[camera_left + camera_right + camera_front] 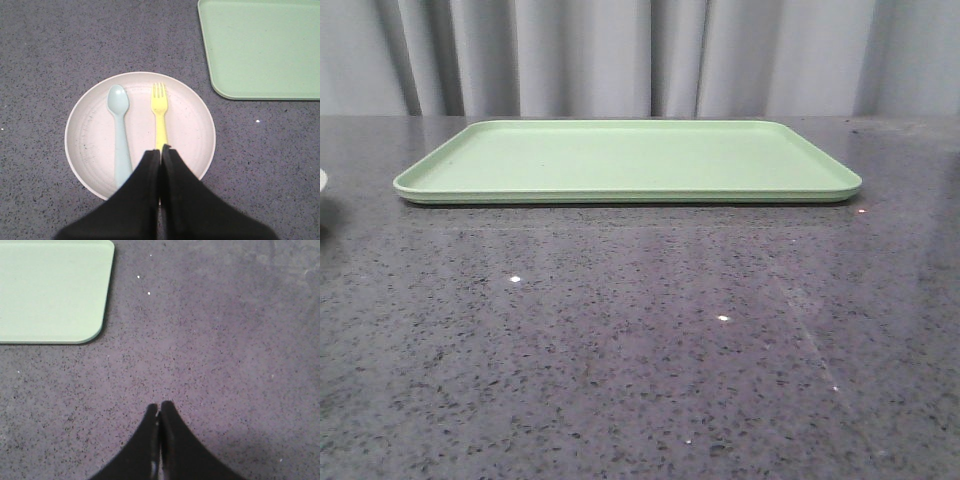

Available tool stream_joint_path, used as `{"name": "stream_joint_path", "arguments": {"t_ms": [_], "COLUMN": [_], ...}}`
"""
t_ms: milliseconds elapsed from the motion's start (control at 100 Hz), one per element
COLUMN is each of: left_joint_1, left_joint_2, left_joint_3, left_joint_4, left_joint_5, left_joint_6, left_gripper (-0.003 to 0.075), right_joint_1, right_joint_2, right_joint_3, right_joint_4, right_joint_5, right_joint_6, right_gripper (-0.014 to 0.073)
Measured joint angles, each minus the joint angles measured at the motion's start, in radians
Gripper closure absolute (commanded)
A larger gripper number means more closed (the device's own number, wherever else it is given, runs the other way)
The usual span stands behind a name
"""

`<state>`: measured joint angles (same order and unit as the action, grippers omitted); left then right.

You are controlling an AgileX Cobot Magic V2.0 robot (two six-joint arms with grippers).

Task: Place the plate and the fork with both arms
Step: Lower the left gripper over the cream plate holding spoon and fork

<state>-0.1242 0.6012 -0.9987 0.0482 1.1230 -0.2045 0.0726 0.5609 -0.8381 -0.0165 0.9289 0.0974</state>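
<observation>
Dark grey speckled stone table [640, 350], glossy, catching small glints of light. On it towards the back sits a flat light-green tray [628, 160], lying long side on. Off to the left, beside one tray corner, rests the cream-white plate [190, 125], flat on the stone and apart from the tray.

The plate [140, 132], round, cream-white with a raised rim, is seen lying flat on the grey speckled worktop [45, 50]. The fork [160, 114], small, bright yellow, is laid flat inside it (tines pointing away from the camera), handle end hidden under the dark fingers [150, 170].
</observation>
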Motion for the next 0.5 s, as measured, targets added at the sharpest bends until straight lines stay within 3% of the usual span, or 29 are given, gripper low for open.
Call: {"name": "stream_joint_path", "arguments": {"t_ms": [500], "left_joint_1": [0.0], "left_joint_2": [0.004], "left_joint_3": [-0.002], "left_joint_4": [0.018], "left_joint_5": [0.01], "left_joint_6": [0.0], "left_gripper": [0.0715], "right_joint_1": [0.0], "right_joint_2": [0.004], "right_joint_3": [-0.002], "right_joint_4": [0.0], "right_joint_5": [0.03], "right_joint_6": [0.0], "right_gripper": [0.0708]}}
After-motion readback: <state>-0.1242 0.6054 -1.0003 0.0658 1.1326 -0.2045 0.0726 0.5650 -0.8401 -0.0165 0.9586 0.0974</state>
